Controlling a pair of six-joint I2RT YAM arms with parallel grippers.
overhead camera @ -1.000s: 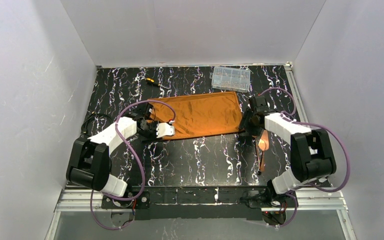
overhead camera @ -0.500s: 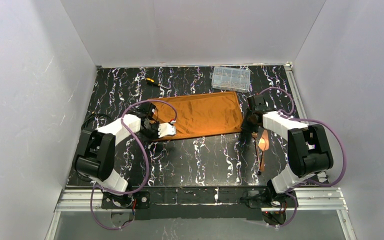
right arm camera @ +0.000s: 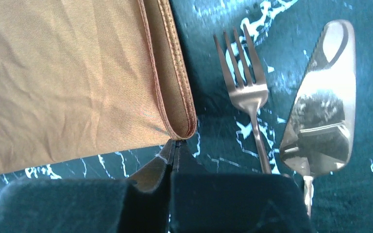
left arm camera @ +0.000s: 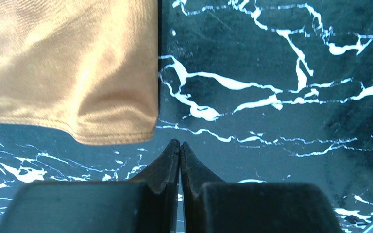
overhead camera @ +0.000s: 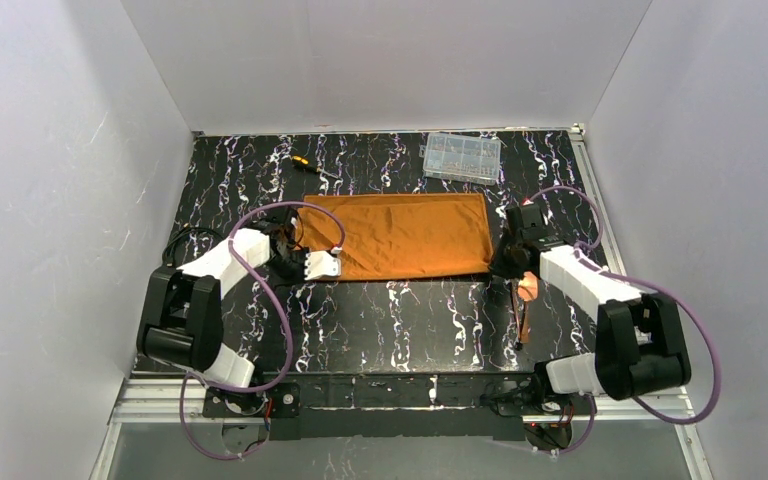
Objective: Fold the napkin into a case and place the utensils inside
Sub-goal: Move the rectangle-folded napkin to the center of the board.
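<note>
Top external: napkin (overhead camera: 405, 236), long axis left-right.

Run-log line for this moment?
napkin: folded rectangle, flat | left jaws: shut, empty, beside near-left corner | right jaws: shut at near-right corner, hold unclear | fork, server: lying right of napkin, not inside

**Colours and Patterns of the Scene**

The napkin (overhead camera: 405, 236) was plain rust-orange; the table (overhead camera: 410, 320) black, veined white like marble. The fork (right arm camera: 245, 92) and cake server (right arm camera: 323, 107) shone coppery. The screwdriver (overhead camera: 305, 165) handle appeared yellow and black, though small.
</note>
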